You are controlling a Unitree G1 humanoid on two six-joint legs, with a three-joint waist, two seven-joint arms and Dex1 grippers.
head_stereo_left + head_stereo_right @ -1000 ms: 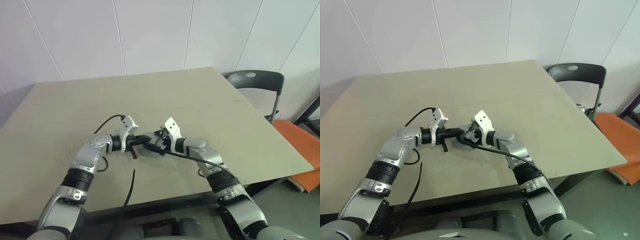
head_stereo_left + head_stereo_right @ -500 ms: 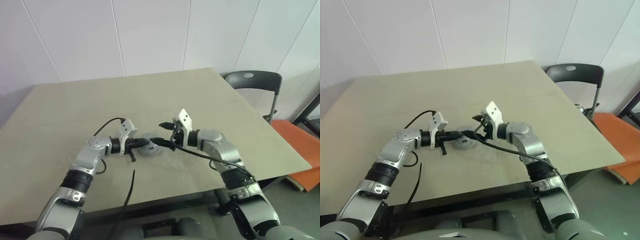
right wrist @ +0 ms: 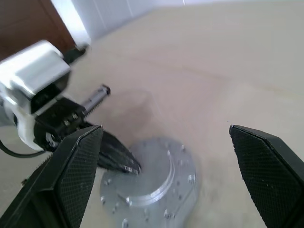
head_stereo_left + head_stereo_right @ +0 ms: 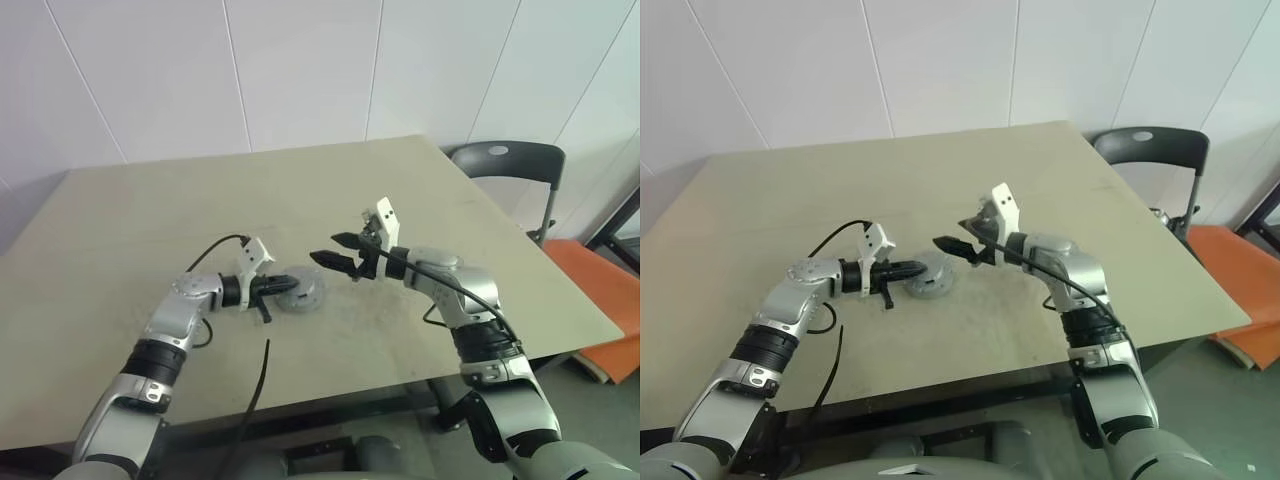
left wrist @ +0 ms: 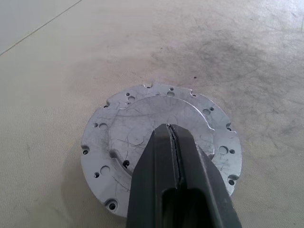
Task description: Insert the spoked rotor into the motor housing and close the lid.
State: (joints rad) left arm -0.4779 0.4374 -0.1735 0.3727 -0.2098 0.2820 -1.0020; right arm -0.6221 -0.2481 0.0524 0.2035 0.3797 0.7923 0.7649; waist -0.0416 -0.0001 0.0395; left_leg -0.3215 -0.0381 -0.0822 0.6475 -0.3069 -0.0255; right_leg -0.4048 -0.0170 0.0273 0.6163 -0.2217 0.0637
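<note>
**Operator:** Under your left claw, what lies there?

**Unit:** Directly under my left claw (image 5: 170, 127) sits the lid (image 5: 118, 124), a grey metal disc with a notched edge, small holes round its border and a raised round centre. It lies flat on the table (image 4: 150, 210). My left fingers (image 5: 156, 161) are clenched together with nothing between them, and their tip is over the raised centre of the disc. I cannot tell whether the tip presses on the metal or stands just above it.

**Operator:** State of the right claw?

**Unit:** My right claw (image 4: 335, 250) is released, its two fingers spread wide and grasping nothing. It is held in the air above the table, pointing toward my left claw. The lid lies below and ahead of it, apart from both of its fingers. In the right wrist view the disc (image 3: 152, 190) shows between my two right fingers (image 3: 78, 166), with the tip of the left claw (image 3: 124, 165) over its left part.

**Operator:** Position of the lid relative to both claws?

**Unit:** It lies between them, at the tip of the left claw and well below the right one. The lid rests on a thicker round body; its side (image 4: 930, 288) shows grey, and I cannot make out what is inside it.

**Operator:** Anything else near the right arm?

**Unit:** A dark chair (image 4: 505, 160) stands past the table's far corner on my right side.
</note>
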